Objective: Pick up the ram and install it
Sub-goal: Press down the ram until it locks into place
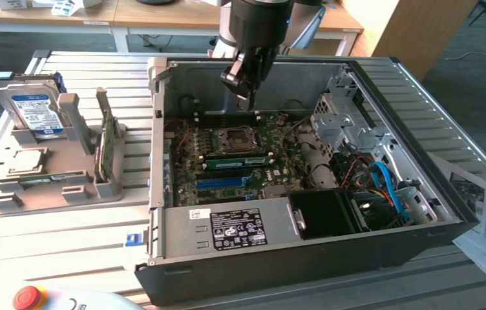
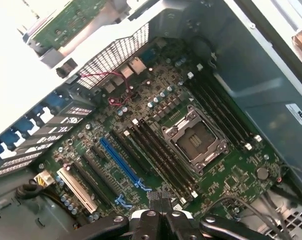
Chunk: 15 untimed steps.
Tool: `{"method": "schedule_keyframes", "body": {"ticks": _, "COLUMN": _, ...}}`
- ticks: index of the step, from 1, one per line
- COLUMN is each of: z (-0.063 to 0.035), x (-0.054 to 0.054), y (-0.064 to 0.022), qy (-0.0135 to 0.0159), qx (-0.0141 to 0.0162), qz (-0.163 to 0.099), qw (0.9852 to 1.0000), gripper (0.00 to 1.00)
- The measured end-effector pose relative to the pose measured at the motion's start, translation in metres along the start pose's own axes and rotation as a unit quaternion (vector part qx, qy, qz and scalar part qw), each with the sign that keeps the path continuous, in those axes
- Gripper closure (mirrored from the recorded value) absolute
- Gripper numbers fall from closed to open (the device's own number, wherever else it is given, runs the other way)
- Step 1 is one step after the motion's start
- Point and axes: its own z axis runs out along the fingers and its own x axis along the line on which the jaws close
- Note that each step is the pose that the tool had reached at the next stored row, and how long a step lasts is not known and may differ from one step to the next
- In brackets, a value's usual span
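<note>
The tool (image 1: 245, 97) hangs over the back part of an open computer case (image 1: 312, 258), its two dark fingers (image 2: 160, 207) pressed together with nothing between them. It touches nothing and hovers above the motherboard (image 1: 243, 171), closest to the bare processor socket (image 1: 230, 137) and the dark memory slots (image 2: 163, 157) that run beside it. In the wrist view those slots stand next to a long blue slot strip (image 2: 122, 162) and a white slot (image 2: 78, 189).

In the exterior view a long green stick with dark chips, which looks like the ram (image 1: 238, 160), lies seated across the board just in front of the socket, between it and the blue strips; whether it is fully pressed home cannot be told. A grey power supply (image 1: 230, 229) with a white label fills the near edge of the case, and blue and red cables (image 1: 385, 184) coil at the exterior view's right.

On the exterior view's left a grey holder tray (image 1: 53, 187) carries a hard drive (image 1: 31, 110) standing upright, a green card (image 1: 105, 145) on edge, and a processor chip (image 1: 23, 160) lying flat. Case and tray rest on a pale slatted metal worktop (image 1: 53, 245). A red stop button (image 1: 29, 297) sits at the near edge and printed sheets (image 1: 485, 213) lie at the far right. Wooden desks (image 1: 165, 16) and grey floor stand behind.
</note>
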Motion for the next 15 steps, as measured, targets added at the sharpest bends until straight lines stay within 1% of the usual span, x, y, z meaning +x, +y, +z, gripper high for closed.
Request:
{"method": "schedule_keyframes", "body": {"ticks": 4, "z": 0.0000, "x": 0.0000, "y": 0.0000, "qy": -0.0003, "qx": 0.0004, "qz": 0.031, "qw": 0.9995, "gripper": 0.89}}
{"method": "schedule_keyframes", "body": {"ticks": 8, "z": 0.0000, "x": 0.0000, "y": 0.0000, "qy": -0.0006, "qx": 0.0008, "qz": 0.063, "qw": 0.9980, "gripper": 0.89}}
{"method": "schedule_keyframes", "body": {"ticks": 12, "z": 0.0000, "x": 0.0000, "y": 0.0000, "qy": -0.0010, "qx": 0.0011, "qz": 0.094, "qw": 0.9956, "gripper": 0.89}}
{"method": "schedule_keyframes", "body": {"ticks": 15, "z": 0.0000, "x": 0.0000, "y": 0.0000, "qy": -0.0012, "qx": 0.0015, "qz": 0.117, "qw": 0.9931, "gripper": 0.89}}
